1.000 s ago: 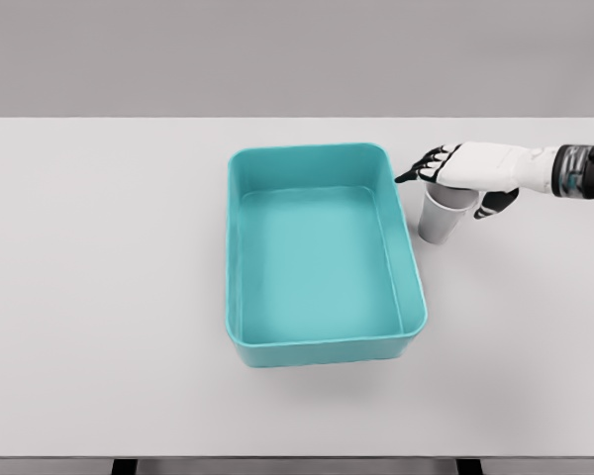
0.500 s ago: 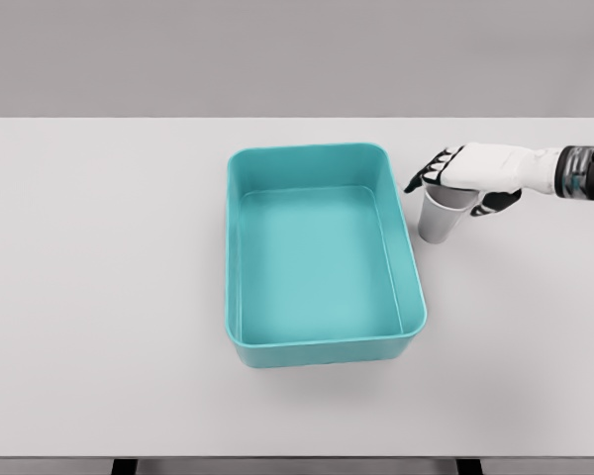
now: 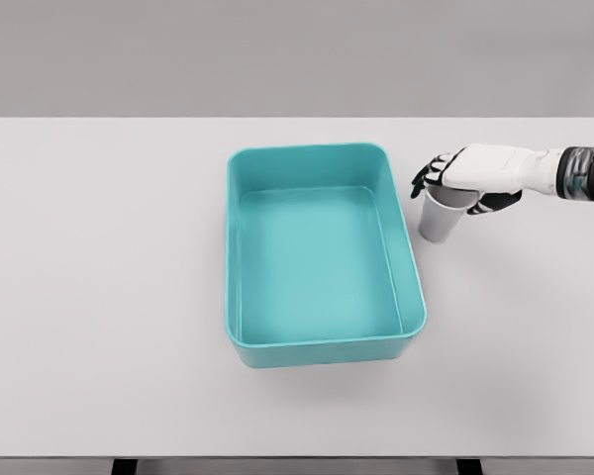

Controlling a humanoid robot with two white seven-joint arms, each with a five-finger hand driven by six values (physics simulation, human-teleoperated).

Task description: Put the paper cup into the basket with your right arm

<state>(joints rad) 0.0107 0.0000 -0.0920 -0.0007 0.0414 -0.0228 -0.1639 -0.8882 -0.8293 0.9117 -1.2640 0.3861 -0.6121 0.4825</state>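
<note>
Only the right arm is in view; it comes in from the right edge of the head view, approx. level and stretched toward the left. The forearm is white, w/ a dark band and a grey-blue ring near the edge of the picture. The right hand [image 3: 470, 181] is white on the back, palm turned down. The fingers [image 3: 428, 179] have black tips and they are curled downward at the left end of the hand; the thumb shows dark under the palm on the right side. The wrist is almost straight, not bent.
</note>
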